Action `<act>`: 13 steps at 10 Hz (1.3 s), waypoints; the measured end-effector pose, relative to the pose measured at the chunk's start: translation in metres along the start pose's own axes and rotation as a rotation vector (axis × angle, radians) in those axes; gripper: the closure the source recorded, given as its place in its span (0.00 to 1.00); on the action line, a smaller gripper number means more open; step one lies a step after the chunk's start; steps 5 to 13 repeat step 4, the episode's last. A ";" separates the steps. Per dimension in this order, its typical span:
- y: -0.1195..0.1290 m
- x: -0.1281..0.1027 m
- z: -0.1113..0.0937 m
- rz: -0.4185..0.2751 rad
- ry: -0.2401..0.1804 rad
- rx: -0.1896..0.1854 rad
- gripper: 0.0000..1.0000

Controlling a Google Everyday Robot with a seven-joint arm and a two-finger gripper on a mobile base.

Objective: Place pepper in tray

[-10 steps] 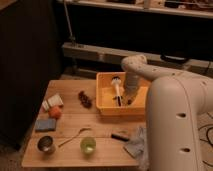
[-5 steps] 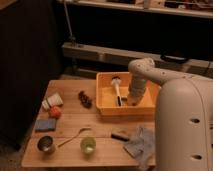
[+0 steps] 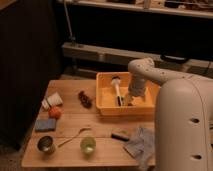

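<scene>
The arm reaches from the right of the view down into the tray point(image 3: 105, 95), a yellow-orange rectangular bin standing at the rear right of the wooden counter point(image 3: 70, 125). The end effector point(image 3: 129, 101) sits low inside the tray, near its right half. It is spread open.

The pepper cannot be made out for certain; a small dark shape lies at the tip of the end effector inside the tray, but it is too indistinct to name. A white-handled brush point(image 3: 116, 86) lies in the tray just left of the end effector.

On the counter, left of the tray:
- a dark bumpy cluster point(image 3: 85, 98), near the tray wall;
- a white cup point(image 3: 52, 101) on its side, with an orange-red fruit point(image 3: 55, 113) just beside it;
- a blue sponge point(image 3: 45, 124);
- a metal cup point(image 3: 46, 144) and a green cup point(image 3: 88, 145) (both upright, at the front edge) — a wooden spoon point(image 3: 74, 137) lies between them.

A grey cloth point(image 3: 140, 145) lies at the front right.
</scene>
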 end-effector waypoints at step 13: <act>0.001 0.002 -0.018 0.001 0.000 0.000 0.20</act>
